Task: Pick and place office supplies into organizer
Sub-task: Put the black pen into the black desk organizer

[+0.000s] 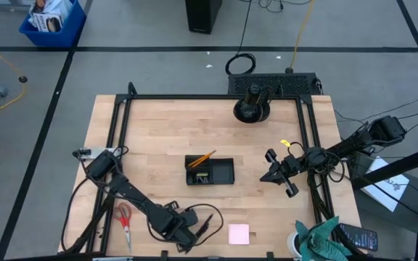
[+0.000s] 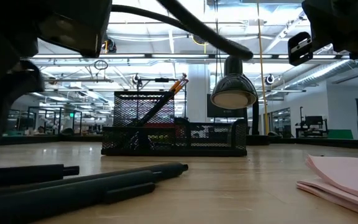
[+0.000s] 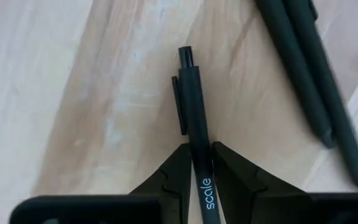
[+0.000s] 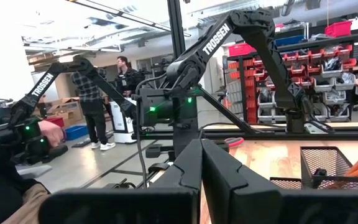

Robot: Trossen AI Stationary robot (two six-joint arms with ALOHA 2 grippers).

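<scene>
My left gripper (image 3: 201, 167) is near the table's near edge (image 1: 189, 232), shut on a black pen (image 3: 191, 93) printed "scale". Two more black pens (image 3: 309, 68) lie beside it on the wood. Red-handled scissors (image 1: 125, 220) lie flat to the left, and a pink sticky-note pad (image 1: 239, 233) lies to the right. The black mesh organizer (image 1: 209, 170) stands mid-table with orange pencils (image 1: 203, 157) leaning in one compartment. My right gripper (image 1: 265, 177) hovers shut to the right of the organizer, touching nothing. My left gripper pinches the black pen's barrel (image 3: 202, 155) between its two fingers (image 3: 176, 171), which come from above and lie across the pen. The clip and click-button end (image 3: 186, 57) sticks out past the fingers. Whether the pen is off the wood, I cannot tell.
A black desk lamp sits at the table's far edge. A teal-leaved plant in a white pot stands at the near right corner. Black frame rails (image 1: 118, 138) run along the left and right sides. Bare wood lies between the organizer and the pens.
</scene>
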